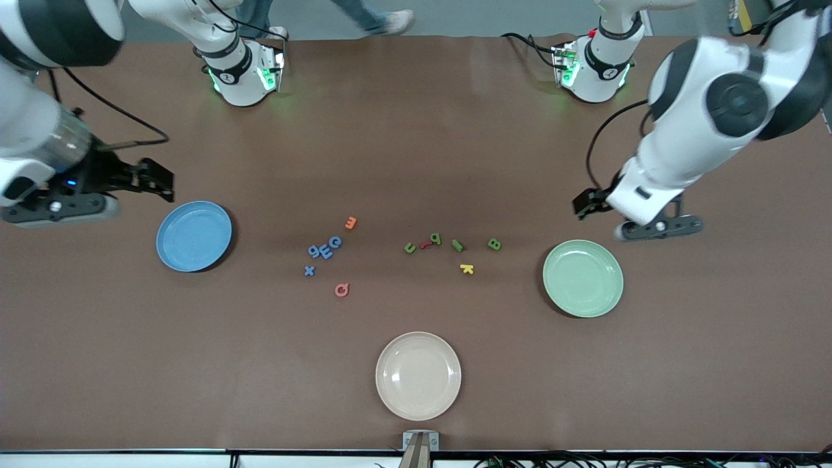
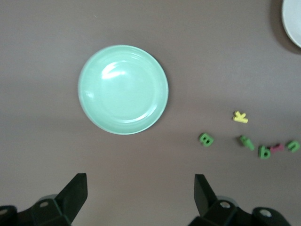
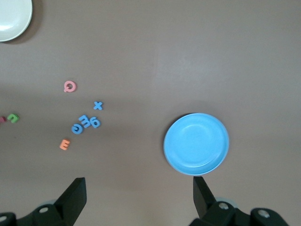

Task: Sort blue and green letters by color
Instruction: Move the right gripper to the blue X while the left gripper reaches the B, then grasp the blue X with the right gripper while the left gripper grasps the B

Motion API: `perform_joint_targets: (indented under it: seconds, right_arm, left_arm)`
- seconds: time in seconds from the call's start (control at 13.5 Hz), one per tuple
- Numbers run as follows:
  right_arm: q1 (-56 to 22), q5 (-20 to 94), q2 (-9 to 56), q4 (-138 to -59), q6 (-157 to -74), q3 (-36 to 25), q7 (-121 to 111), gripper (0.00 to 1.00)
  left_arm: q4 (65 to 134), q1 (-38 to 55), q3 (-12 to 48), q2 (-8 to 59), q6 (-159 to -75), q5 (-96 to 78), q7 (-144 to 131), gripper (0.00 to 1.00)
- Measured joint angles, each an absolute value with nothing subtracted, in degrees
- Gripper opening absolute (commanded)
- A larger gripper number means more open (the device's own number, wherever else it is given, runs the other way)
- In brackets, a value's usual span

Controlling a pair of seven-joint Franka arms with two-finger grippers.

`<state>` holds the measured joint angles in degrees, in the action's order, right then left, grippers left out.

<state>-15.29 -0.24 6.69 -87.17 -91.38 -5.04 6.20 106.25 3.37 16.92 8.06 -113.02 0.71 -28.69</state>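
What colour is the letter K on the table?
Yellow; the K shows best in the left wrist view.

Readable characters, all toy letters flat on table:
- blue X (image 1: 309, 271)
- blue G (image 1: 335, 242)
- blue E (image 1: 325, 251)
- orange E (image 1: 350, 223)
- pink Q (image 1: 342, 290)
- green B (image 1: 494, 244)
- yellow K (image 1: 467, 268)

Other pieces: unclear.
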Motion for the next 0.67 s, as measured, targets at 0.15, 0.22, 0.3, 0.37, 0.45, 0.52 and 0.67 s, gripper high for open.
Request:
perform_joint_targets:
  seconds: [0.15,0.22,0.3,0.37,0.45,0.52,0.67]
  right_arm:
    - [-16.6,-0.2,8.2,-87.2,-91.4,-5.1,8.8,0.99]
    - [-17.2,-0.2,9.5,-87.3,-91.6,-5.1,8.9,0.99]
    - [-17.8,-0.2,11.2,-87.3,-92.0,-5.1,9.0,0.99]
    - [-18.7,-0.2,12.9,-87.3,-92.7,-5.1,9.3,0.99]
    - [-19.6,-0.2,14.7,-87.4,-94.6,-5.1,9.7,0.99]
    - [-20.6,-0.2,16.4,-87.6,-97.1,-5.1,10.0,0.99]
    - [-22.4,0.9,19.2,-89.8,-102.2,-5.1,12.3,1.0]
  left_arm:
    - [110.7,5.1,17.0,11.0,-120.9,0.7,-35.7,0.98]
    - [112.1,6.0,16.9,13.0,-124.1,0.7,-39.5,0.97]
    - [112.9,7.2,17.0,15.1,-126.8,0.7,-43.8,0.93]
    - [113.2,8.4,17.0,17.2,-128.7,1.1,-48.6,0.9]
    - [113.3,9.5,17.0,19.2,-130.1,2.5,-54.1,0.88]
    - [113.4,10.8,17.0,21.1,-131.4,4.4,-59.9,0.84]
    - [113.4,12.8,17.0,24.5,-134.2,7.7,-70.8,0.79]
